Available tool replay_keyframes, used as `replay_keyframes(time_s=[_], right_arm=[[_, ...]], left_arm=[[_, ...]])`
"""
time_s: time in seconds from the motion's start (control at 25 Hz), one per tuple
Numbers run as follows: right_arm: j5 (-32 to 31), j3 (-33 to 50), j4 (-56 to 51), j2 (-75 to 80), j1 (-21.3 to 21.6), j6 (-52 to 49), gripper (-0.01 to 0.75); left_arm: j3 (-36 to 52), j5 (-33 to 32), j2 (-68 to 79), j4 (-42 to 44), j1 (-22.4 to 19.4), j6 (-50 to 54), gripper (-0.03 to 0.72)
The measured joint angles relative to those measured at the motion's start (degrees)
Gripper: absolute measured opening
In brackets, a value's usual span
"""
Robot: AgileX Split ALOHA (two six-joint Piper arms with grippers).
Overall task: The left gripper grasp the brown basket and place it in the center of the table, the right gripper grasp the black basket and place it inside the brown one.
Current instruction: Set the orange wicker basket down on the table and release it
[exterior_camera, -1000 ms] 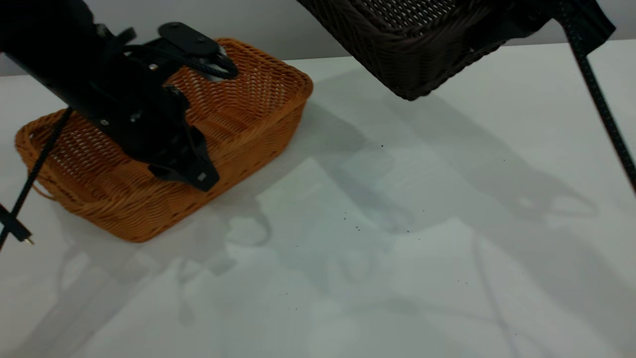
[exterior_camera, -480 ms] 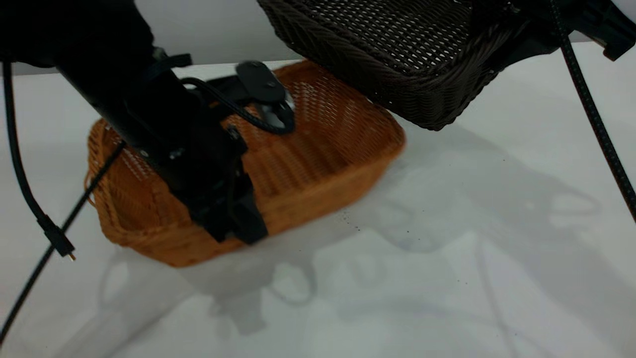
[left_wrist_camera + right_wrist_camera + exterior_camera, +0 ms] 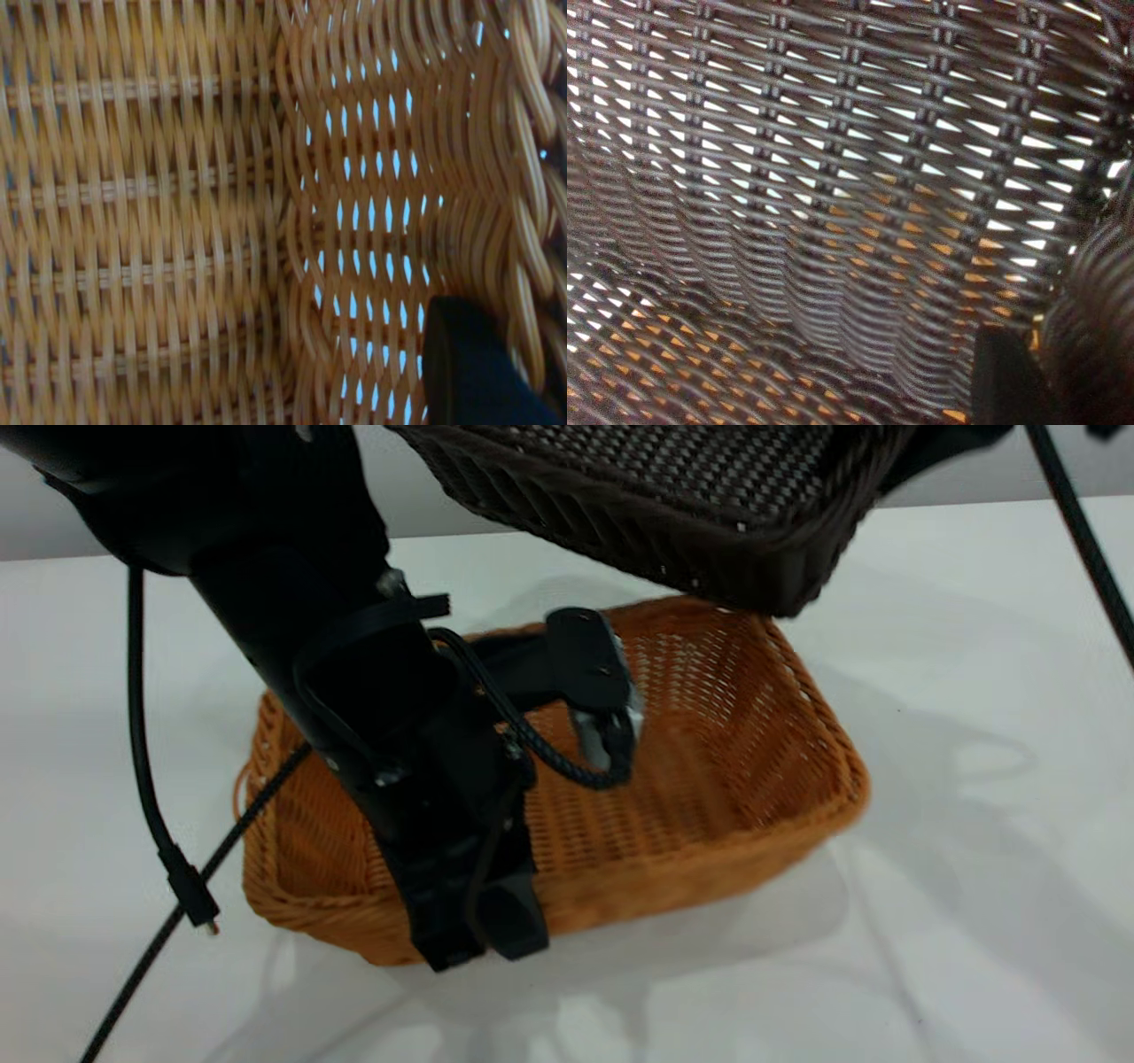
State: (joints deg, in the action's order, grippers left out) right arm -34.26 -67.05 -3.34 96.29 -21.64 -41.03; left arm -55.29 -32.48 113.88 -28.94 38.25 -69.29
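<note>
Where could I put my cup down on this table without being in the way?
Bare table lies right of the brown basket and in front of it. The middle is crowded: the left claw grips the basket's near wall, and the black basket hangs above its far end.

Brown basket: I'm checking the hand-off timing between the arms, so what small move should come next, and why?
Probably the left gripper should let go of the orange-tan woven wicker basket and pull clear. It clamps the near rim, its arm leaning over the inside, while the dark open-weave wicker basket hangs above the far corner on the white table.
</note>
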Motion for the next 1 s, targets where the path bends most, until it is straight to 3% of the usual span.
replay_keyframes(time_s=[0.32, 0.88, 1.0], right_arm=[[-3.99, -3.11, 1.06, 0.00, 0.00, 3.31, 0.225], [-5.13, -3.11, 1.01, 0.00, 0.02, 5.50, 0.225], [-5.13, -3.11, 1.01, 0.00, 0.02, 6.24, 0.225]], left_arm=[[0.00, 0.04, 0.05, 1.63, 0.50, 0.10, 0.124], [0.04, -0.80, 0.05, 1.03, 0.78, 0.21, 0.125], [0.04, -3.56, 0.13, -1.33, 0.78, 0.26, 0.203]])
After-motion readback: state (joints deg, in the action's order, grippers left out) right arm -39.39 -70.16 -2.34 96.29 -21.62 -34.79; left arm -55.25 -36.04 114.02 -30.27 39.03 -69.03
